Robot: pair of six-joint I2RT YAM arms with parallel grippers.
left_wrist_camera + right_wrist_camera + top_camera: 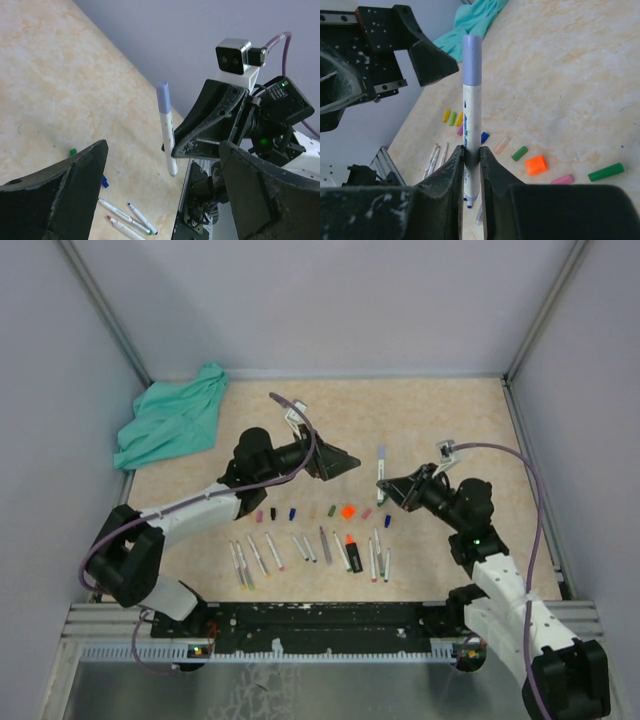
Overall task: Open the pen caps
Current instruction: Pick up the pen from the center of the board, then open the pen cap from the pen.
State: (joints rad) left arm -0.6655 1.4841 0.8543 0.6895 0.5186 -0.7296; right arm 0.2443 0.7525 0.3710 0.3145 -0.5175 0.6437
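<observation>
One lilac cap (472, 52) (light, slick, we judge) above right pincer (471, 150), pinching pen (470, 120); spread left pincer (163, 147) should take its sides.

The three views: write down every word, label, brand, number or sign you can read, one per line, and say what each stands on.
No text can be read anywhere.
The pen clamped in the right gripper: blue print runs along its white barrel, too blurred to read.
The loose pens in the row, top view: any print is too small to tell.
</observation>
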